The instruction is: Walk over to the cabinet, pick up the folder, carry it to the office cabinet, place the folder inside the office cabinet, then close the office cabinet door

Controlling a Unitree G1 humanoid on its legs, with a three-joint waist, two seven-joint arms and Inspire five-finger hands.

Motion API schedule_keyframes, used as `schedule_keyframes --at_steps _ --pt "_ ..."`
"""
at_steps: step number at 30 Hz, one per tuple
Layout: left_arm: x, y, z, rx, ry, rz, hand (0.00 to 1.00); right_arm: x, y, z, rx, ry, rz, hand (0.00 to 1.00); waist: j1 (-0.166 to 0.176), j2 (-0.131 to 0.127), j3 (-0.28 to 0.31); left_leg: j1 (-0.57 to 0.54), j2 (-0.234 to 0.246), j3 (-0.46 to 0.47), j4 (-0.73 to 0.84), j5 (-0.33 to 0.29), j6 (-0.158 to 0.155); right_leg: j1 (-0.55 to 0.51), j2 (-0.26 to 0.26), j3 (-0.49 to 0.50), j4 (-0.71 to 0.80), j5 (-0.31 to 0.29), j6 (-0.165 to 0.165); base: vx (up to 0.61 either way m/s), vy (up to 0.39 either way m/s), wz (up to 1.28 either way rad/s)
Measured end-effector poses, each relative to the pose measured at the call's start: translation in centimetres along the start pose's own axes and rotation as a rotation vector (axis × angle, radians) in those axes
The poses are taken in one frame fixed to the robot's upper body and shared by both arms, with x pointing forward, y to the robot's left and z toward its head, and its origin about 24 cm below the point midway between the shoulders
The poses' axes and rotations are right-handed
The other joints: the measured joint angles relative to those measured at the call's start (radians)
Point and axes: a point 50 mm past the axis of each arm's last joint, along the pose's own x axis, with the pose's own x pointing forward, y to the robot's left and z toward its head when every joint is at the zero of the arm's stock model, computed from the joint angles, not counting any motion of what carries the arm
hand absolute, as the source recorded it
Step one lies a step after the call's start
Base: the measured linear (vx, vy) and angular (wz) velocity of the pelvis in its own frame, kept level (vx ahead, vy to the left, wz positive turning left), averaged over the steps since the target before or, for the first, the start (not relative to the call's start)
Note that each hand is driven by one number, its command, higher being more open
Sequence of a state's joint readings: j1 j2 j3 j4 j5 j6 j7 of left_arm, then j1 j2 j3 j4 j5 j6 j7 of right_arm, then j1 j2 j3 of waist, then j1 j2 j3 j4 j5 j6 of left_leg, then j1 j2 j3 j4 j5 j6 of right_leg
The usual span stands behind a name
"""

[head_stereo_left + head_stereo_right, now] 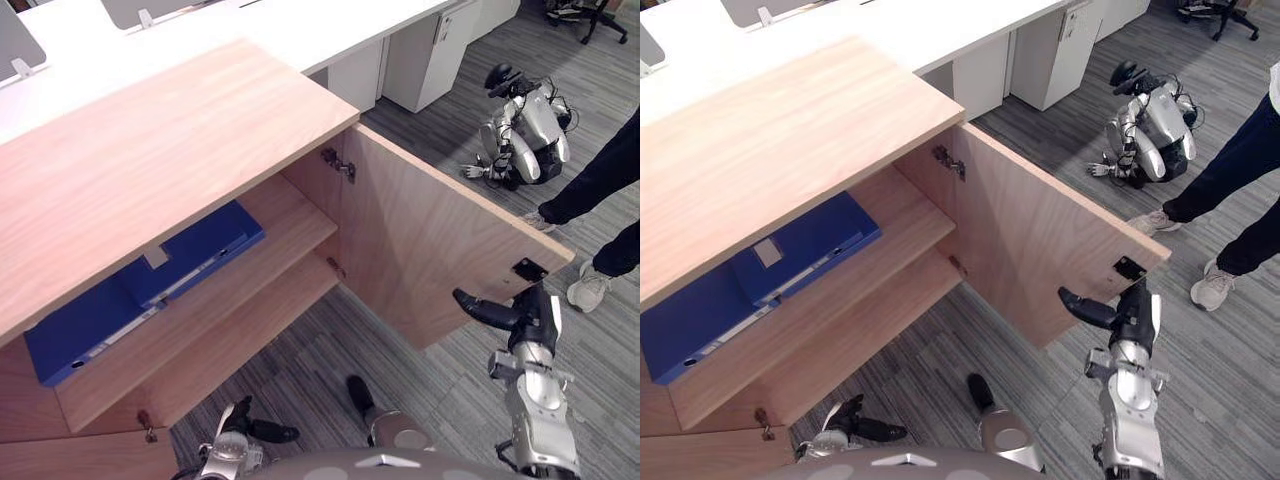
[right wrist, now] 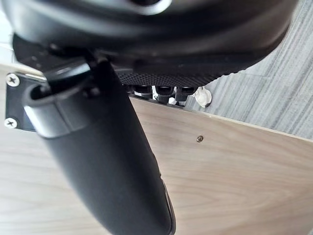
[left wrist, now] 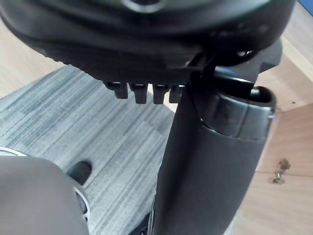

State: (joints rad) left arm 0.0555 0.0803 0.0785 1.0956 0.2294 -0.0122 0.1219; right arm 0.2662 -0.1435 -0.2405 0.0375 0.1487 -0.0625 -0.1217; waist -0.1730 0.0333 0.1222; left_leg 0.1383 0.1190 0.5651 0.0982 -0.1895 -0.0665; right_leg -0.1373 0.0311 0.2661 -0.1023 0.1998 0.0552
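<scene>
Fingers (image 2: 164, 93) of the right hand (image 1: 528, 315) lie straight at the free edge of the open door (image 1: 430, 240), thumb stretched out over its inner face, clamped on nothing. A black plate (image 1: 528, 268) sits at the door's corner just above the hand. The left hand (image 1: 243, 422) hangs low before the office cabinet's (image 1: 150, 150) lower left corner, fingers relaxed and apart, empty. The blue folder (image 1: 200, 245) lies flat on the upper shelf (image 1: 290, 215), toward its left end. Beyond the door a person's legs (image 1: 600, 180) stand on the grey floor (image 1: 450, 390), near another robot (image 1: 525, 125) crouching there.
</scene>
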Motion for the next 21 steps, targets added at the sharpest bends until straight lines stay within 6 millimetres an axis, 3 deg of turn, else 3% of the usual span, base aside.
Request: schedule_keyframes --at_steps 3,11,18,21 --pt "0.0 -0.1 0.0 0.02 0.0 -0.006 1.0 -1.5 0.1 -0.6 -0.015 0.023 0.042 1.0 0.0 -0.008 -0.003 0.0 0.004 -0.003 0.0 0.001 -0.002 0.001 0.003 -0.006 0.0 0.002 -0.001 0.0 -0.004 0.02" --pt "0.4 0.6 1.4 0.102 -0.044 -0.015 1.0 -5.4 1.6 -1.6 -0.066 0.103 0.284 1.0 -0.005 -0.064 -0.01 0.003 0.008 -0.003 0.013 0.003 -0.006 0.009 0.009 -0.006 0.005 0.017 -0.014 0.0 -0.001 0.0" --pt "0.6 0.9 2.2 0.188 -0.07 -0.043 1.0 -8.0 2.8 -1.9 -0.087 0.212 0.665 1.0 -0.002 -0.113 -0.016 -0.008 0.013 -0.062 0.032 0.007 -0.006 0.034 -0.014 -0.07 0.005 0.009 -0.017 -0.05 -0.012 0.2" --pt "0.5 1.1 1.9 0.211 -0.063 -0.056 1.0 -8.5 4.2 -1.8 -0.085 0.246 0.845 1.0 0.019 -0.126 -0.02 -0.02 0.009 -0.099 0.031 0.012 -0.013 0.038 -0.025 -0.104 0.005 0.007 -0.02 -0.06 0.0 0.37"
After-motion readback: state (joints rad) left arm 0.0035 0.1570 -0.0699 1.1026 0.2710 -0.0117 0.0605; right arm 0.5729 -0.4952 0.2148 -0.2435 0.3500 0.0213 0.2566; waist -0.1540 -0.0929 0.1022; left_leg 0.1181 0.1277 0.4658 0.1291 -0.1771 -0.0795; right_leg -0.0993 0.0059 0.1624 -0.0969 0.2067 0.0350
